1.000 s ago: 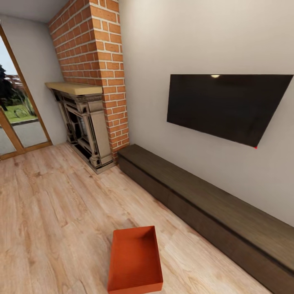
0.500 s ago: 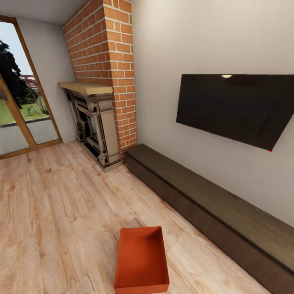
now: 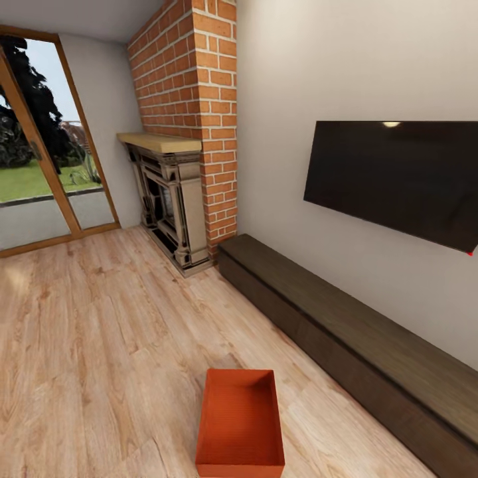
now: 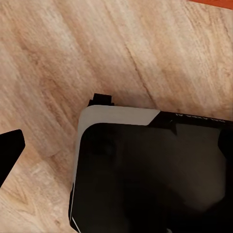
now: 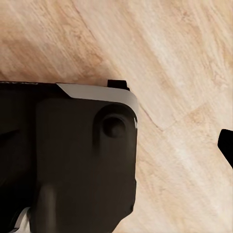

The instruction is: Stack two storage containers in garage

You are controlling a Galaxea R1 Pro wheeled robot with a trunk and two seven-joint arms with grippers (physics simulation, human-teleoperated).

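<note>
One orange-red storage container (image 3: 240,425) lies open-top and empty on the light wood plank floor (image 3: 99,332) of the living room, low in the middle of the head view. A thin orange strip (image 4: 213,2) of it shows at the edge of the left wrist view. A dark fingertip (image 4: 9,150) of the left gripper hangs over the planks beside the robot's black base (image 4: 150,179). In the right wrist view a dark fingertip (image 5: 227,145) hangs over the planks beside the same base (image 5: 73,160). The left gripper's other fingertip shows dark against the base.
A brick chimney (image 3: 192,73) with a dark fireplace (image 3: 166,206) stands at the far wall. A long low dark wood cabinet (image 3: 345,338) runs along the right wall under a wall TV (image 3: 398,179). A glass door with a wood frame (image 3: 40,166) is at far left.
The whole head view has swung to the left: more of the glass door shows, and the chimney, TV and container sit further right in the picture. The container itself stays on the floor.
</note>
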